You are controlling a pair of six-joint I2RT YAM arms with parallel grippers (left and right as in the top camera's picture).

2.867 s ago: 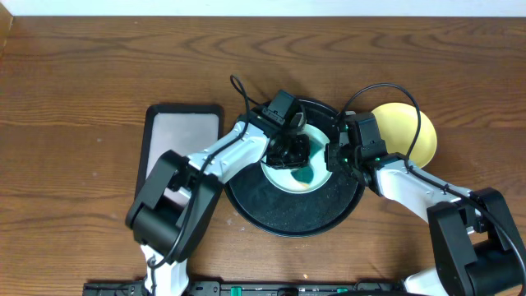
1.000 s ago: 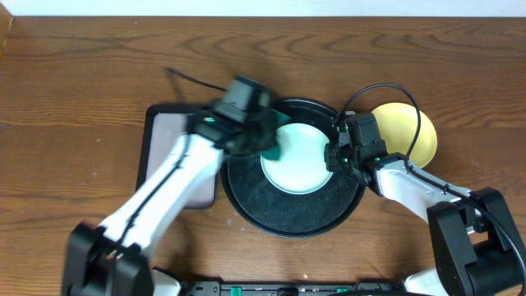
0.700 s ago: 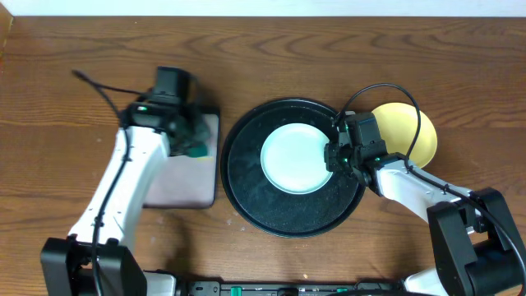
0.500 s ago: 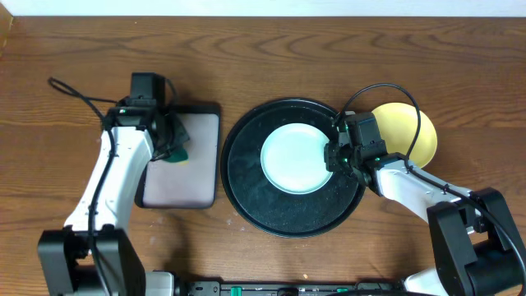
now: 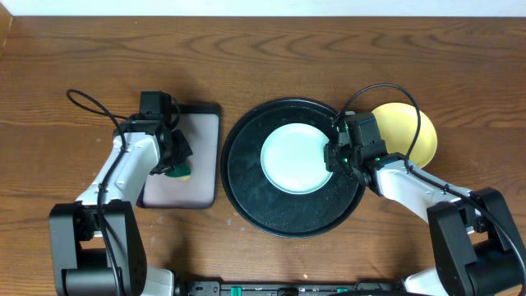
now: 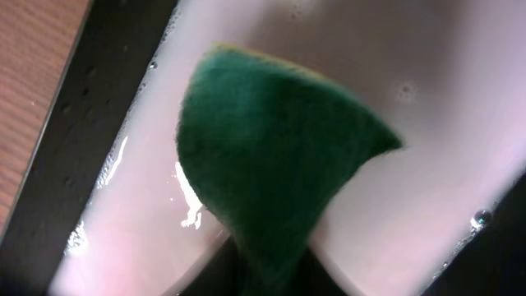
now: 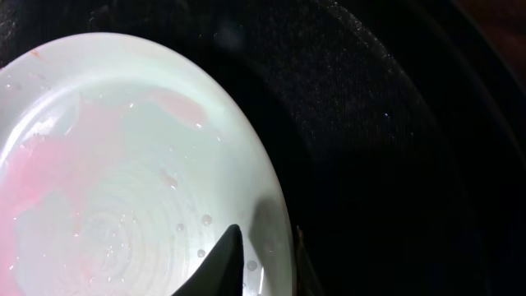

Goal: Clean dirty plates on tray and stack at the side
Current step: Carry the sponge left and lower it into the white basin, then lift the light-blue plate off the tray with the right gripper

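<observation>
From above, the left end effector (image 5: 171, 159) sits over the small rectangular tray (image 5: 197, 189) with a green sponge (image 5: 178, 171) at its tip, and the right end effector (image 5: 332, 156) touches the mint green plate (image 5: 292, 158) in the round black tray (image 5: 271, 218). In the left wrist view, the sponge's thin end lies inside the end effector, but squeezed or loose, I cannot tell. In the right wrist view, narrow fingers (image 7: 223, 251) stand part open astride the pink-smeared plate's rim.
</observation>
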